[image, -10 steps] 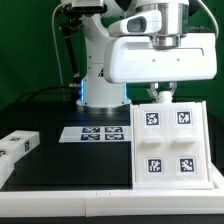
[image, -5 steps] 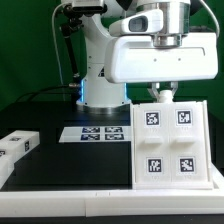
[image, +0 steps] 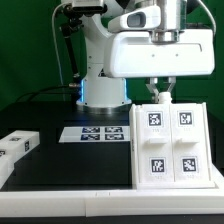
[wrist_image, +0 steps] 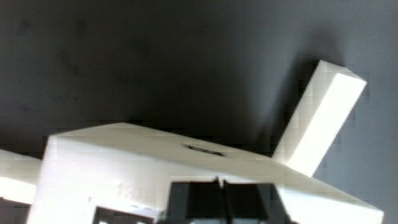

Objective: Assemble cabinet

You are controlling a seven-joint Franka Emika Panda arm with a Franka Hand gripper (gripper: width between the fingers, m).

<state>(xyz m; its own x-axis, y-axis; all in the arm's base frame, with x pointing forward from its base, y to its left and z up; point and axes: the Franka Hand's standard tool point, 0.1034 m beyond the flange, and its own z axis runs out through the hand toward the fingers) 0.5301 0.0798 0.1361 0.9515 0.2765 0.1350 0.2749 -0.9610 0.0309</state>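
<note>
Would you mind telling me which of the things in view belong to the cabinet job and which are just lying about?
Job: the cabinet box; the white cap on its top; the gripper above the box.
Lying about: the loose tagged white block at the exterior view's left; the marker board on the table.

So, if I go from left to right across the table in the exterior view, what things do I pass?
small white tagged block → marker board → big white cabinet panel with four tags
</note>
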